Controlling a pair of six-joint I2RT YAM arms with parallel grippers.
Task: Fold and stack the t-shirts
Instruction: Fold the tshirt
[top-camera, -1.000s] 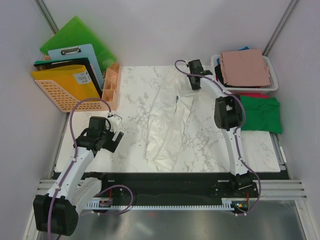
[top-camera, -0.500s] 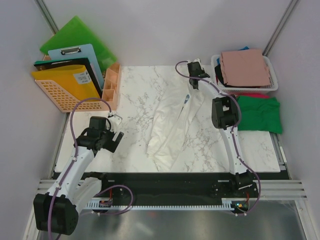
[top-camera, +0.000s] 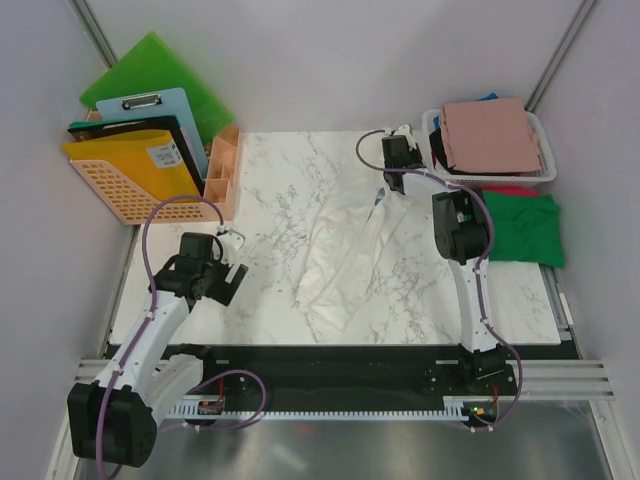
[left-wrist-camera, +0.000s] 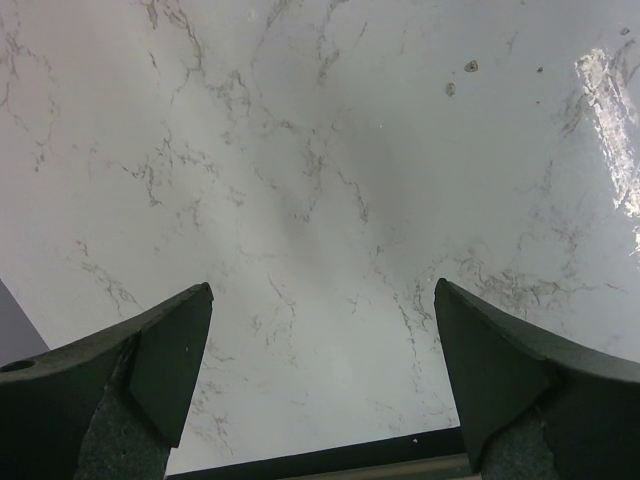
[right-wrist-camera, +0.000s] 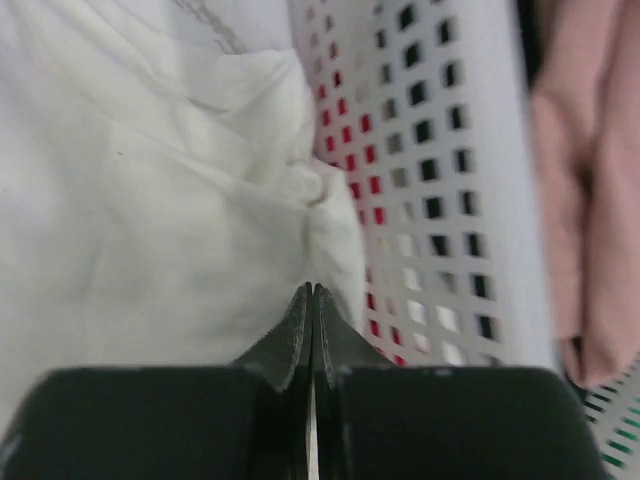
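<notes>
Right gripper: clamped on far end of crumpled cream-white cloth t-shirt, 1 o'clock, beside white plastic mesh basket | shirt: trailing toward 7 o'clock over white marble tabletop | left gripper: spread wide, empty, 8 o'clock

I am seeing a cream-white t-shirt with a small blue mark on the cloth, lying pale against the table, whose white marble top is showing thin grey veins. A dusty-pink t-shirt is filling a white mesh basket, red is peeking through the basket's holes in the right wrist view, and a green t-shirt is glowing solid and plain. On the left I am looking at a bright green board, a light blue clipboard, a yellow folder and a peach-orange lattice rack.
</notes>
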